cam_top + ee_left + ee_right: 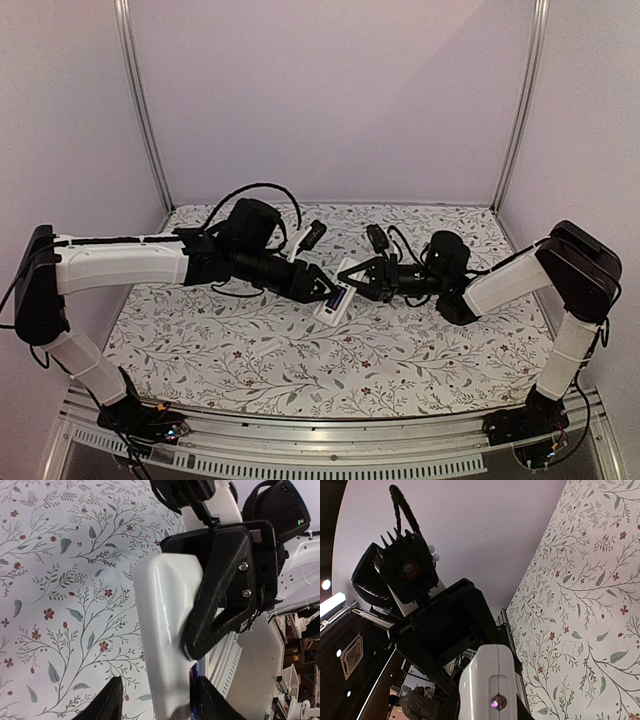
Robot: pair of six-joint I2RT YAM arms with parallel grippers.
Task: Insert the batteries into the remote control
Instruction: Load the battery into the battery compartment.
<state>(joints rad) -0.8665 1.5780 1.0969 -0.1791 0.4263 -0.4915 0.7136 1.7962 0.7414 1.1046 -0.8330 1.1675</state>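
Remote control (pixel 332 301), slim white rectangular plastic bar, hangs mid-table between 2 claws; light, stiff, glossy, probably slippery; right gripper (pixel 354 286) clamps it from the right; left gripper (pixel 158 701) straddles it from the left, squeeze unclear; hold narrow edges.

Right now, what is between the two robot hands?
The white remote control lies between the left hand and the right hand, which grips it. The top view shows this.
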